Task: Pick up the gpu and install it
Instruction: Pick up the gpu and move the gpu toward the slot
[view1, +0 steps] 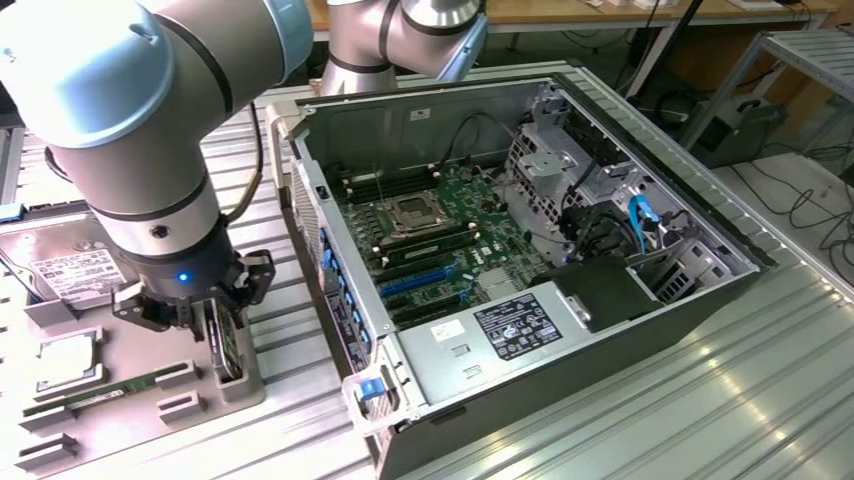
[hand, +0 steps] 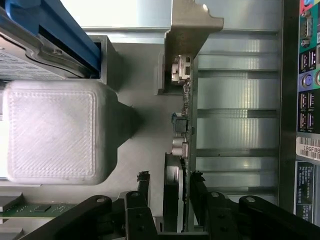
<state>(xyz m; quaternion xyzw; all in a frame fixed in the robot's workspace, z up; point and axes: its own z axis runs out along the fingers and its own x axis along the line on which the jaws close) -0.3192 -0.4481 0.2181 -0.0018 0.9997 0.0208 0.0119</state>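
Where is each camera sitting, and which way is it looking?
Exterior view: off the arm, up high, looking down on the open computer case and the grey tray at the exterior view's left; the arm and its gripper show, down at the gpu standing in the tray.
Wrist view: on the wrist, looking along the open gripper onto the gpu's edge, with fingers on either side of it.
Shared: both show the gripper, the gpu and the tray.

White sticker (hand: 308, 146) on computer case (hand: 289, 90) rear, reads "16GFB8", rest cut off, other labels illegible
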